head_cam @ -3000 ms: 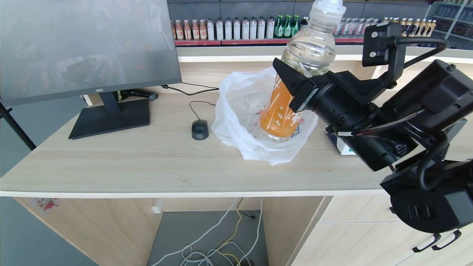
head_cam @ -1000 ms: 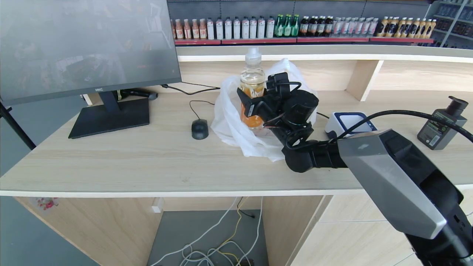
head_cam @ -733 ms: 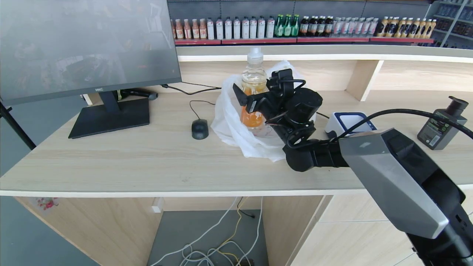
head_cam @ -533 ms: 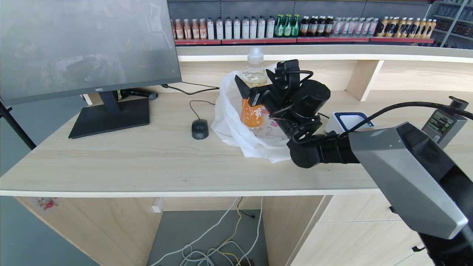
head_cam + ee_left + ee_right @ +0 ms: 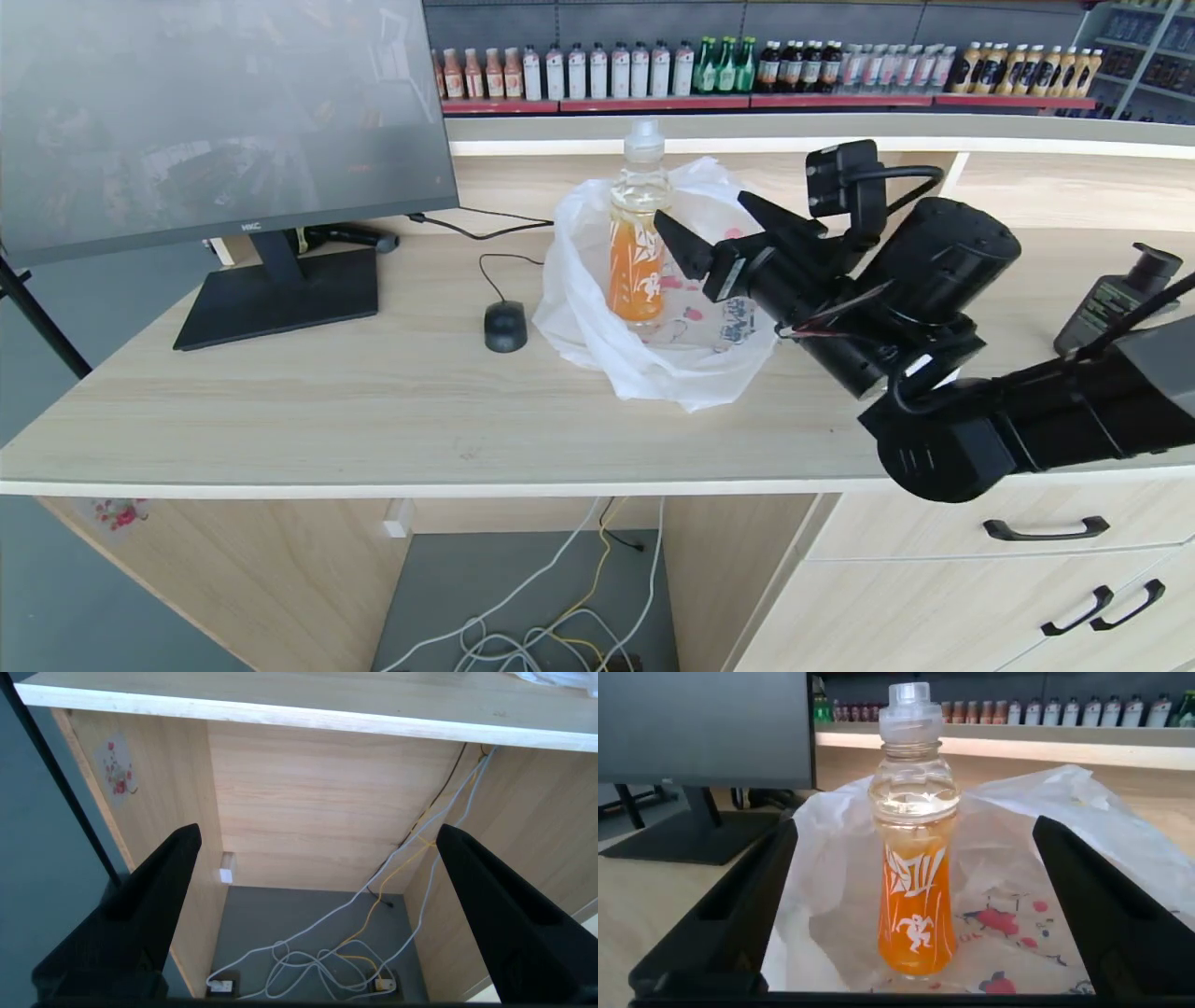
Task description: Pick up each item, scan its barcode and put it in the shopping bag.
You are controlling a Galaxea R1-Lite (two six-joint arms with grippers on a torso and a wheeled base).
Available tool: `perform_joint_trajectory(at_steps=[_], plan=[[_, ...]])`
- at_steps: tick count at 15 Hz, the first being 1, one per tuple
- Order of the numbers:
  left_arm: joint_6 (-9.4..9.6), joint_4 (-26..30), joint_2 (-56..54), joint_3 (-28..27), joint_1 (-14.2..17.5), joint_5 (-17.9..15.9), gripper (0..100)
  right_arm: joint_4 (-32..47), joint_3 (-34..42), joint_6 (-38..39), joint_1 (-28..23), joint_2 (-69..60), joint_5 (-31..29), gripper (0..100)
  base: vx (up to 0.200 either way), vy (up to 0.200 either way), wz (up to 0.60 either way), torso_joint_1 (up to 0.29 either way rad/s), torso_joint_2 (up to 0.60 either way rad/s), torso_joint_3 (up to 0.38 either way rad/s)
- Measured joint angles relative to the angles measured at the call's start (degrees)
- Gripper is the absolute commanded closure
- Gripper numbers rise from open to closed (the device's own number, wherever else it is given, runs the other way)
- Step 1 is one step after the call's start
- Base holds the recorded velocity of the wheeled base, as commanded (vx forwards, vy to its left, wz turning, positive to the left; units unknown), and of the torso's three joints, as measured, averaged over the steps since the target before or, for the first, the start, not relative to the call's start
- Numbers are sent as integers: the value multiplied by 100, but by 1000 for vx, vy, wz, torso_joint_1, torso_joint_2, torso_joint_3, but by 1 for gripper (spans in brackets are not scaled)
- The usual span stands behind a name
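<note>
A long light-wood counter (image 5: 373, 411) runs across the room, with a raised ledge (image 5: 1027, 140) along its far side. A dark monitor (image 5: 215, 121) stands on the counter's left part, and a black mouse (image 5: 505, 327) lies near its stand. Below, loose cables (image 5: 551, 625) lie on the grey floor (image 5: 75, 597). Drawers (image 5: 896, 597) with black handles sit to the right. Shelves of bottles (image 5: 747, 65) line the back wall.
</note>
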Motion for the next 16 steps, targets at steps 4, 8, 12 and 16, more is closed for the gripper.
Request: perform_joint_trajectory(at_steps=[4,8,12,16], plan=[[0,0,0,0,0,0,0,-1174,2809,20,121,-1406,-15,0,0,0,0,0,0,0],[0,0,0,0,0,0,0,-1662,4440,202,280,-2669,-37,0,0,0,0,0,0,0],[0,0,0,0,0,0,0,-1681,4809,146,377,-3122,-39,0,0,0,0,0,0,0],[0,0,0,0,0,0,0,-1684,4831,122,418,-3202,-39,0,0,0,0,0,0,0]])
